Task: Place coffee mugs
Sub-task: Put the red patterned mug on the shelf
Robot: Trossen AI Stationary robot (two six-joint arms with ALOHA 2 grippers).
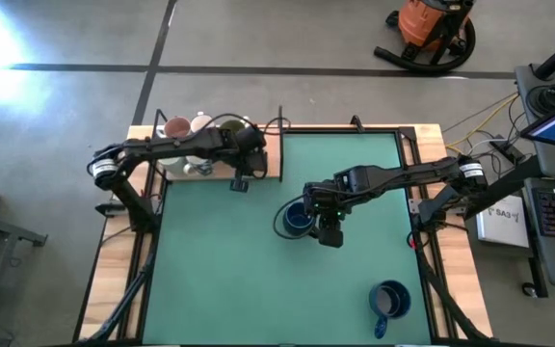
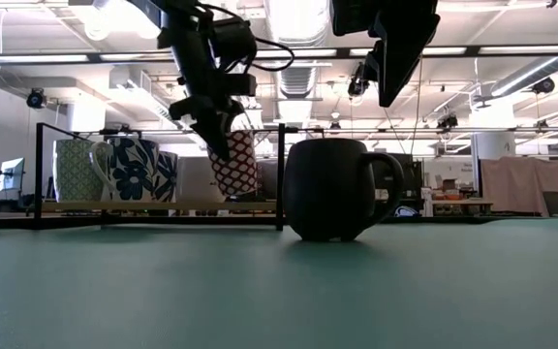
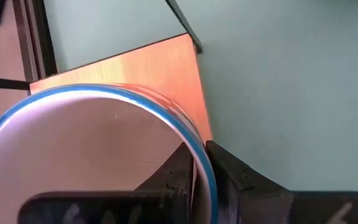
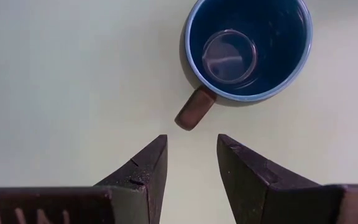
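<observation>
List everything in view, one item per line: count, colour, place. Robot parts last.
dark blue mugs: two, upright on the green mat, one mid-table by the right gripper, the other at the near right corner.
held mug: one, white inside with a blue rim, red-patterned outside, lifted over the wooden shelf.
shelf mugs: several, pale or floral, exact count unclear, on the shelf at the far left.
wooden shelf: one, light wood, far-left edge of the table.
green mat: one, covering the tabletop.
orange vacuum: one, on the floor beyond the table.
left gripper: jaws shut on the held mug's rim.
right gripper: jaws open, above the mat near the mid-table mug's handle.
</observation>
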